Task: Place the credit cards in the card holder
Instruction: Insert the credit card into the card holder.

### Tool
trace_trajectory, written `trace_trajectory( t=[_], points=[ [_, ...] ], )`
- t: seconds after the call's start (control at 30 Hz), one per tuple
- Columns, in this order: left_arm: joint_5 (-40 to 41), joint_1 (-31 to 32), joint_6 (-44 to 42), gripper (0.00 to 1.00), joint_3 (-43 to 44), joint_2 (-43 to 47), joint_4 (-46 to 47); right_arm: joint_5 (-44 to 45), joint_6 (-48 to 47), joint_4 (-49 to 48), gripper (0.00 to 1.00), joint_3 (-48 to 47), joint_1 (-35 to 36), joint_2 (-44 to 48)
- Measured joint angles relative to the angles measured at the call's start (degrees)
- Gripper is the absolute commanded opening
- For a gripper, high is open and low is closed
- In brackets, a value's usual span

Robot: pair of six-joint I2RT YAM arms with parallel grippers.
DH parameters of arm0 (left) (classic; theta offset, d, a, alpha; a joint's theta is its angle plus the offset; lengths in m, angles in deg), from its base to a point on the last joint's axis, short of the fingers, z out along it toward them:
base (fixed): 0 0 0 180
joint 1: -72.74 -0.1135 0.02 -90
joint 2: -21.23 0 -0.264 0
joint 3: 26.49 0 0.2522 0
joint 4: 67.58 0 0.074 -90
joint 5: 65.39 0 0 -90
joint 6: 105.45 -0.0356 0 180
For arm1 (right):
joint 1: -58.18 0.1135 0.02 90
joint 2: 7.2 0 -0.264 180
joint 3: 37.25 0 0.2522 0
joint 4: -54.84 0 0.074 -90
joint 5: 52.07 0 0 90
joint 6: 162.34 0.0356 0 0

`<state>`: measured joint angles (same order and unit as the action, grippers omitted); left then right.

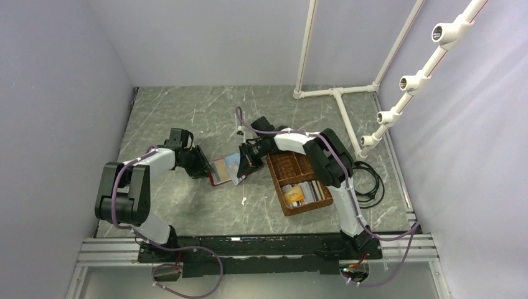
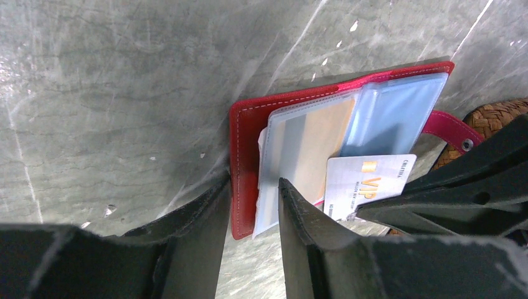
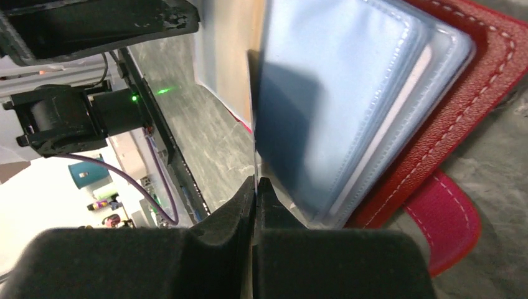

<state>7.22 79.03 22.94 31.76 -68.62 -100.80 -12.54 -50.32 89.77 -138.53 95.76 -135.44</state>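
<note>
The dark red card holder (image 1: 223, 169) lies open on the marble table between both arms, its clear sleeves (image 2: 311, 143) fanned out. My left gripper (image 2: 254, 193) is part open at its near edge, one finger outside the red cover (image 2: 246, 124) and the other on the sleeves. My right gripper (image 3: 255, 184) is shut on a white VIP credit card (image 2: 367, 184). That card shows edge-on (image 3: 254, 143) beside the blue sleeve of the card holder (image 3: 461, 118). More credit cards, a tan-orange one (image 1: 294, 194) and grey-white ones (image 1: 314, 190), lie in the basket.
A brown woven compartment basket (image 1: 292, 163) stands just right of the card holder, and its corner shows in the left wrist view (image 2: 498, 115). A white pipe frame (image 1: 336, 93) stands at the back right. A black cable (image 1: 370, 184) lies by the right edge.
</note>
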Motion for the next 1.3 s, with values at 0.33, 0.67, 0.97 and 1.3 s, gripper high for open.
trace_trajectory(
  t=[0.33,0.67,0.97,1.3],
  points=[
    [-0.02,0.0,-0.02,0.41,-0.04,-0.02,0.2,0.46,0.07,1.14,0.0,-0.2,-0.09,-0.52],
    [-0.57,0.0,-0.02,0.4,-0.15,-0.31,1.11,0.44,0.87,1.6,0.0,-0.31,-1.03,-0.55],
    [-1.38,-0.15,-0.02,0.38,-0.13,-0.9,2.1,-1.16,1.09,2.36,0.0,-3.67,-0.79,-3.39],
    [-1.86,-0.26,-0.04,0.37,0.39,-1.66,2.19,-3.48,2.16,2.05,0.0,-8.9,-0.79,-7.04]
  ],
)
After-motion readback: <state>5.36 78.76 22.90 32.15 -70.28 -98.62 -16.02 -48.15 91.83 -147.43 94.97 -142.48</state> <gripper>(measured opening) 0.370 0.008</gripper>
